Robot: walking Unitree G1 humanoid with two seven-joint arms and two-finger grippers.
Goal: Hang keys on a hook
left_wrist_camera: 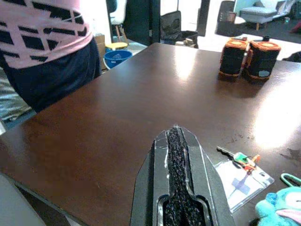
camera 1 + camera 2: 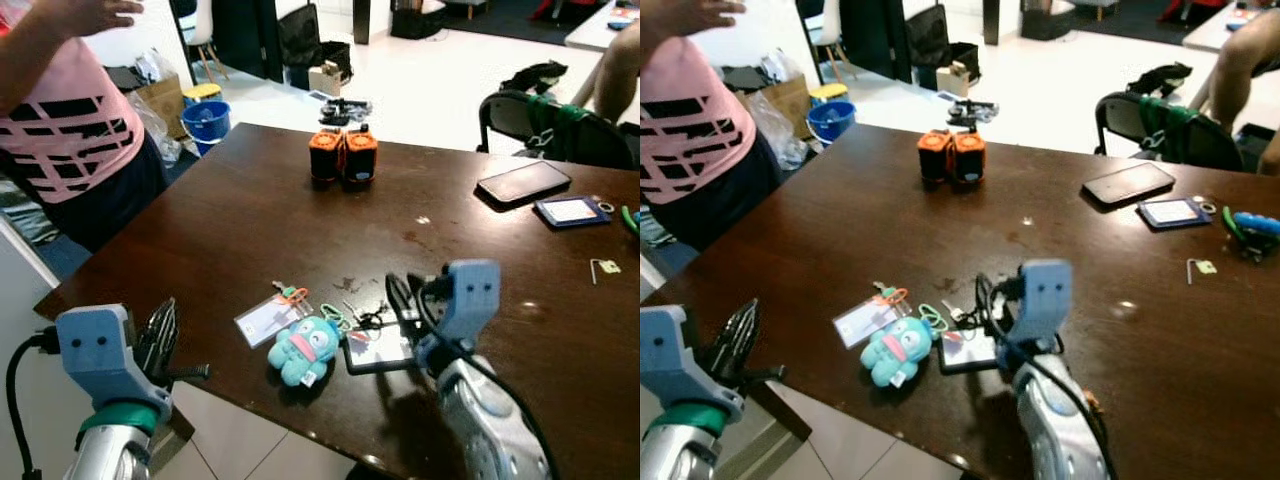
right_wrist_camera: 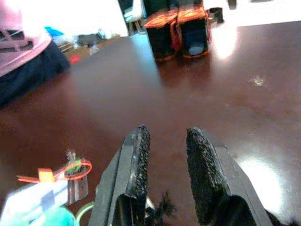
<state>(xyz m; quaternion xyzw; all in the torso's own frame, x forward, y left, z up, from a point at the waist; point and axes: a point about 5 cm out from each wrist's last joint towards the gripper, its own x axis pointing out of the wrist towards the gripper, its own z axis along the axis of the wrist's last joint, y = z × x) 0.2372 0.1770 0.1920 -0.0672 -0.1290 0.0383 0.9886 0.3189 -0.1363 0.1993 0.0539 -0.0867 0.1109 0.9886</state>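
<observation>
- On the dark wooden table (image 2: pixel 250 210), near its front edge, lies the key bunch (image 2: pixel 345 318): small keys on green and orange rings, tied to a teal plush charm (image 2: pixel 303 349), a clear ID card holder (image 2: pixel 264 320) and a dark card sleeve (image 2: pixel 380 352).
- Right gripper (image 3: pixel 165 155): held well above the table, near the bunch. Fingers stand narrowly apart with nothing between them; a black cord end shows at their base in the right wrist view.
- Left gripper (image 1: pixel 175 155): held off the table's front left corner, fingers pressed together and empty.
- Step in hand, by judgement: approach and grasp. The keys rest flat on the table and are not yet lifted.
- No hook is visible in any view; its location cannot be told.
- Next move, by judgement: lower the right gripper over a ring or the cord, close on it, then lift so that the bunch hangs free.
- Caution: the charm and card holder will swing with the keys.
- Bystanders: a person in a pink top (image 2: pixel 60 110) stands at the table's left edge. An orange-and-black twin device (image 2: pixel 342 157) and a phone (image 2: pixel 523 182) lie well apart from the work area.
</observation>
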